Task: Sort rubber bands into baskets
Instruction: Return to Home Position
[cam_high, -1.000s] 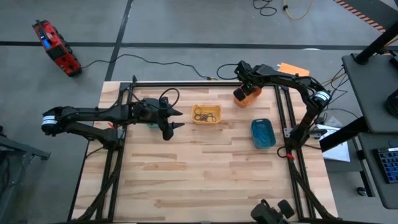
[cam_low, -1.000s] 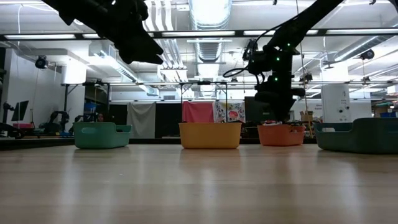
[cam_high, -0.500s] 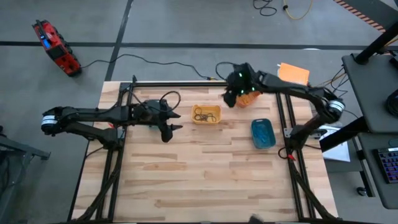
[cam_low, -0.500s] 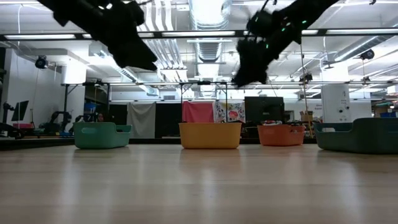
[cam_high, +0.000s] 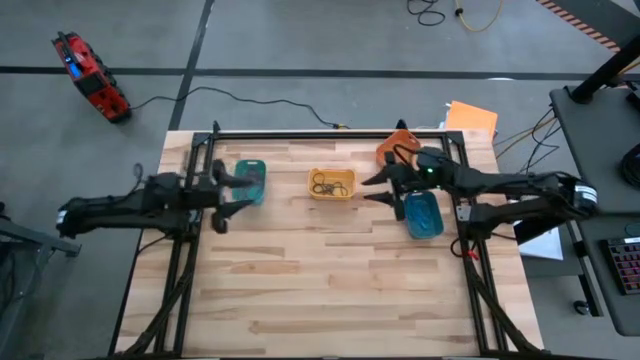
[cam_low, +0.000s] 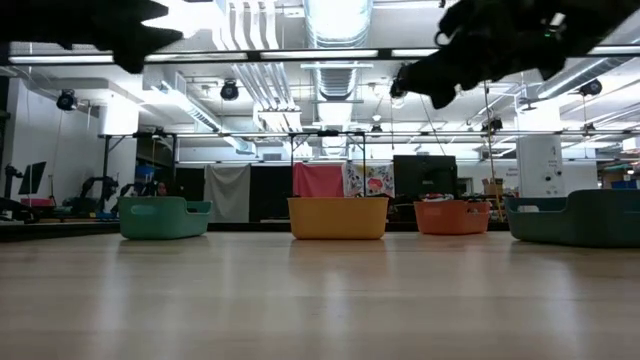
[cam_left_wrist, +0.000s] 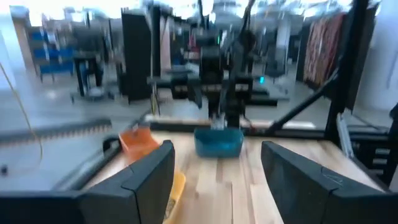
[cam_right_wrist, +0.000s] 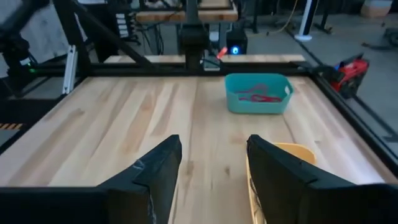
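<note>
We read the layout from the high view, with 12 o'clock at the table's (cam_high: 330, 290) far edge.

1. Baskets: the teal basket (cam_high: 250, 178) stands at 10 o'clock, the yellow basket (cam_high: 332, 184) at 12, the orange basket (cam_high: 397, 150) at 1, and the blue basket (cam_high: 423, 215) between 2 and 3.
2. Contents: dark rubber bands (cam_high: 330, 183) lie in the yellow basket. The right wrist view shows red rubber bands (cam_right_wrist: 258, 96) in the teal basket. We cannot make out the contents of the other two.
3. Grippers: the left gripper (cam_high: 238, 193) hangs just beside the teal basket, fingers spread and empty. The right gripper (cam_high: 374, 188) hangs between the yellow and blue baskets, also spread and empty.
4. Progress: we see no loose band on the bare wood. We judge sorting complete or nearly so; the arms still have work at the baskets.
</note>
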